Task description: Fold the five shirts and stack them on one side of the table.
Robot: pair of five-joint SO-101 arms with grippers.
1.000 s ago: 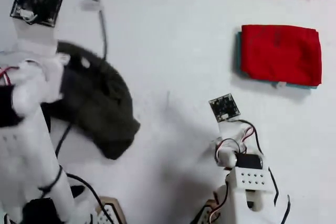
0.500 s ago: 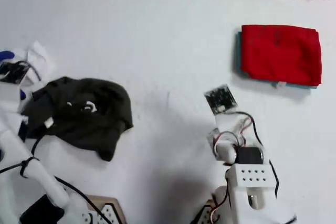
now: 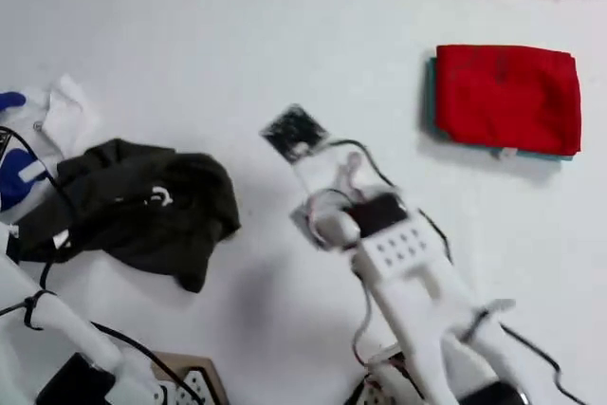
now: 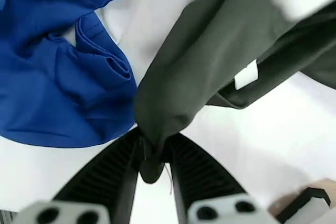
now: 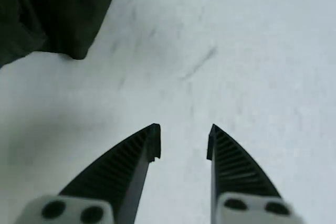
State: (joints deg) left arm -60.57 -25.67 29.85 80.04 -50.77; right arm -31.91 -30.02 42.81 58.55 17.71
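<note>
Step, likely: spreading dark shirt [image 3: 142, 211]. Its edge clamped in left pincer [image 4: 153, 153]. The right pincer [image 5: 184, 139] agape, shirt ahead. Next: probably grab another edge.

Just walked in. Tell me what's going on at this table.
Two robot arms are working through a shirt-folding job. The left tool is shut on a bunched edge of the dark shirt, which lies crumpled at the left side of the table beside a blue shirt. The right tool hangs open above bare table close to the dark shirt, holding nothing. A folded red shirt sits at the far right on a teal piece.
</note>
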